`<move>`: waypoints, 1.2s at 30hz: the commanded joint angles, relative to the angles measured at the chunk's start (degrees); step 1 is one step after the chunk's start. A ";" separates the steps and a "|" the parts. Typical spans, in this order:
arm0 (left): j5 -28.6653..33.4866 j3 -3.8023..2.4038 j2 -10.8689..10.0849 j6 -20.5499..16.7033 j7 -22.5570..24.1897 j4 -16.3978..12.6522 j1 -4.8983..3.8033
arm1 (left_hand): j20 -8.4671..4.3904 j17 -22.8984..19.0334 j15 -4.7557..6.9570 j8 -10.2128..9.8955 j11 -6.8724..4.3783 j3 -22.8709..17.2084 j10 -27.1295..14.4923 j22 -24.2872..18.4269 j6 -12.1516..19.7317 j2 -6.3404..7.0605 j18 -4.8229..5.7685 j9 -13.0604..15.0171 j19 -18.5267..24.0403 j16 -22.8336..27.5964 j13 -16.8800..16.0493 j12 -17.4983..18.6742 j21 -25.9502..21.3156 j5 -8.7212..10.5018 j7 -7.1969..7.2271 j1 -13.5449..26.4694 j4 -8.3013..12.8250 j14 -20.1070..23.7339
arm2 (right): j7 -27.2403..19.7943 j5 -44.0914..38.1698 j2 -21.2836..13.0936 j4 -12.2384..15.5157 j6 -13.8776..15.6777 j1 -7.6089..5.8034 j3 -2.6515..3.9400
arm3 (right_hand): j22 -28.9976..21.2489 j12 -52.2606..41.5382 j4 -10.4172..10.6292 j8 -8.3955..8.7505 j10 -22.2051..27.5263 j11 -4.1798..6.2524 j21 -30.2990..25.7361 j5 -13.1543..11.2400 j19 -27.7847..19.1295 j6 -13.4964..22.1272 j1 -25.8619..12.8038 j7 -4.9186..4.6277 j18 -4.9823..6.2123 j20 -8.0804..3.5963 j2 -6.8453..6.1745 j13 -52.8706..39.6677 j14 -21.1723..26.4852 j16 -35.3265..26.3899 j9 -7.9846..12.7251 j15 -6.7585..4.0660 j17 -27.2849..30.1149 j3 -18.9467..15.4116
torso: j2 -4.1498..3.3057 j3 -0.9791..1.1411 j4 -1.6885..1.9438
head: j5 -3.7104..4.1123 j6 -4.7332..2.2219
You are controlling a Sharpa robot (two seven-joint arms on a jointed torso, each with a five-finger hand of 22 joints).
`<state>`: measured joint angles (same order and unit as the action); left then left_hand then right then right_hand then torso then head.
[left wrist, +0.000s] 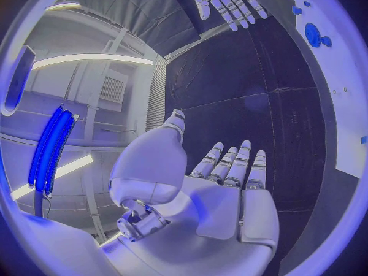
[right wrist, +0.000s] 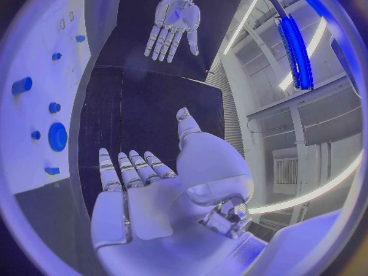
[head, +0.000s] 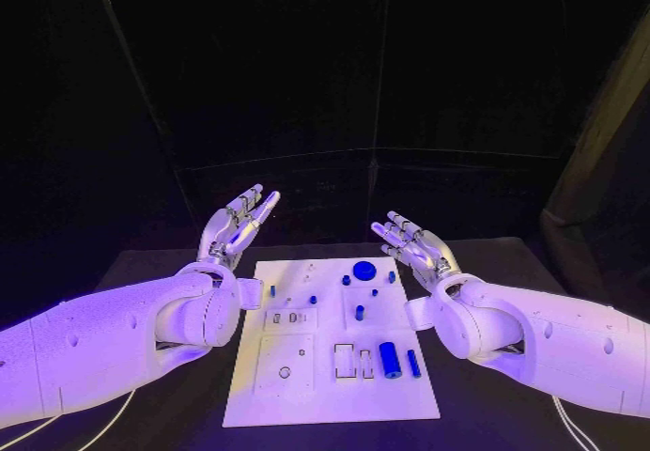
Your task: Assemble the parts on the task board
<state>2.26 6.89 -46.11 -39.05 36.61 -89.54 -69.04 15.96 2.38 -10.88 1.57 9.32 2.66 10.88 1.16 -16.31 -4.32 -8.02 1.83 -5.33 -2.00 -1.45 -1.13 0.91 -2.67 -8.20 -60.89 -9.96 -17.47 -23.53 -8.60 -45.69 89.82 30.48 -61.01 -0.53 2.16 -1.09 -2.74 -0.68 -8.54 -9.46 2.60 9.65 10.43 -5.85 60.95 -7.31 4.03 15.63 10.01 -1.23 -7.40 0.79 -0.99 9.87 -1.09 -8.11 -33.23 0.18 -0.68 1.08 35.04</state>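
Two white robot arms reach forward over a black tabletop, one from each side, with a white task board lying flat between them. Both hands are raised above the far end of the board, held apart from each other and touching nothing.

The left hand is released, its fingers straight and close together, pointing up and away. The left wrist view shows its palm bare with nothing in it. The right hand is likewise released, fingers straight and slightly fanned, palm bare in the right wrist view.

Several small blue parts sit on the board. A round blue disc lies near the far edge, with a few tiny blue pieces around it that are too small to tell apart. A short blue peg rests near the middle. Toward the near right corner, a thick blue cylinder lies beside a thinner blue rod, close together; whether they touch cannot be told. Pale rectangular recesses lie just left of the cylinder, and their contents are hard to make out.

The left arm covers part of the board's left edge, and the right arm crosses its right edge. Each wrist view catches a curved strip of the board at the rim.
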 commanded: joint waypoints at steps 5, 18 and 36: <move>0.46 -0.08 -0.02 2.31 3.22 -0.02 -0.07 | 0.85 0.28 -0.81 0.42 0.63 -0.02 1.32 0.12 -1.23 -0.24 -0.77 0.18 -0.18 -0.46 -0.17 -0.46 0.51 -0.46 -3.60 -2.94 -0.17 -1.51 | 4.13 -7.59 -0.22 0.17 -10.60 -0.37 -0.06 | 2.11 -2.23 -6.51 -2.10 -13.52 -4.95 4.49 0.28 7.85 -10.05 10.12 -8.00 1.51 1.05 -0.26 -1.33 -15.57 3.25 -1.26 4.23 -1.60 0.79 | -0.05 0.01 -0.03 | -0.01 -0.01; 0.08 -0.05 -1.99 6.75 1.60 0.74 -0.06 | 0.75 4.08 -0.64 4.30 4.01 0.44 31.87 6.43 -22.05 -1.13 -1.41 2.12 -28.74 -9.74 -2.62 -6.14 13.52 -0.59 -7.19 -7.33 2.14 -30.70 | 2.59 -29.53 0.09 -8.51 -5.13 -2.44 -0.06 | 5.88 -6.80 -12.25 -7.73 -46.74 -1.24 15.45 0.13 30.86 -43.20 15.34 -6.07 6.63 0.29 -0.04 -2.42 -49.69 9.25 -3.46 -1.04 -2.70 1.77 | -0.58 -0.14 0.26 | -0.27 -0.46; -4.68 -0.05 -7.41 12.67 -0.68 -7.01 -0.08 | -3.11 7.82 4.65 6.28 -0.01 -2.50 47.94 7.28 -37.99 -0.94 -2.59 2.06 -45.95 -12.69 -2.45 -7.93 19.46 -0.50 -4.35 -12.99 6.92 -47.72 | 18.83 -64.55 2.53 -12.23 -13.13 -8.96 0.13 | 10.71 -3.36 -13.83 -5.30 -59.46 2.89 27.77 -1.30 47.11 -51.86 19.33 -3.01 6.51 -6.84 -0.88 -2.51 -68.80 10.74 -2.88 -7.32 -4.64 2.93 | -6.11 -0.88 2.75 | 2.23 -1.60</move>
<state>-0.61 6.89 -53.49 -29.19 36.69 -95.93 -69.02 13.00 10.14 -6.24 8.21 9.31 0.06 58.57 8.51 -53.86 -5.27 -9.79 3.97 -50.86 -15.06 -3.96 -9.31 20.43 -2.92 -12.59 -73.44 -3.38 -64.64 -11.03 -60.51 -43.34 77.86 21.26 -69.73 -0.45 9.76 -5.46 -16.21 -6.87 -63.27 -8.14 23.72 9.19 50.49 -54.50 79.04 -11.52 9.82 11.64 9.94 -3.53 -68.69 10.08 -3.92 5.04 -4.60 -5.34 -38.07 -0.47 1.43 2.91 33.41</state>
